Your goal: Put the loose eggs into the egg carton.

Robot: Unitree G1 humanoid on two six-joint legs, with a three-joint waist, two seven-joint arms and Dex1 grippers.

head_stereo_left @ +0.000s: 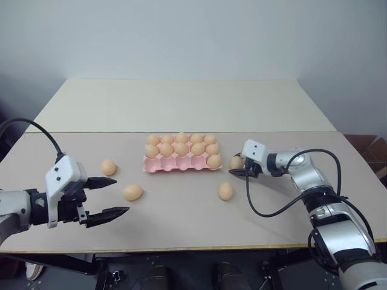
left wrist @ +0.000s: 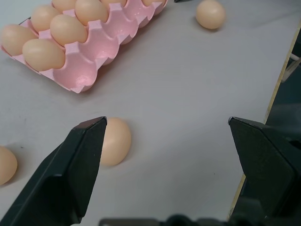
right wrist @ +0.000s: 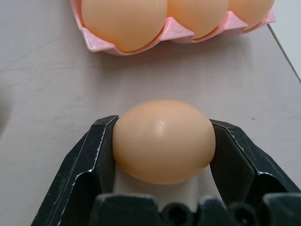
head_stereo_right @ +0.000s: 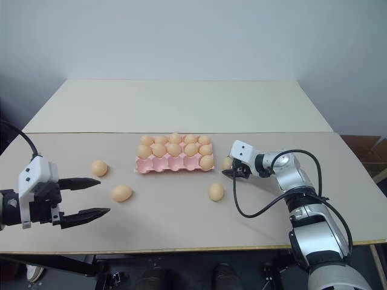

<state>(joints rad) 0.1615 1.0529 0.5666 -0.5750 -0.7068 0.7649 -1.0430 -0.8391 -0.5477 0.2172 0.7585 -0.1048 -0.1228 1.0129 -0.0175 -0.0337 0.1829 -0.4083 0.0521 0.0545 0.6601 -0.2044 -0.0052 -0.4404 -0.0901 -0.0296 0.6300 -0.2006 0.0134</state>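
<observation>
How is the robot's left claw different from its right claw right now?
The left gripper is wide open with nothing in it; the right gripper is shut on an egg. The left gripper hovers near the table's front edge; the right gripper sits beside the egg carton. Both have two black fingers.

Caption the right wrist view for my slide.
Right pincer shut on a loose egg beside the pink egg carton.

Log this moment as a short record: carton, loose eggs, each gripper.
egg carton: pink, mid-table, back two rows full; near row holds one egg at its right end
held egg: right of the carton, between the right gripper's fingers
loose eggs: three on the table
right gripper: shut on the held egg
left gripper: open, empty, near the left eggs
</observation>
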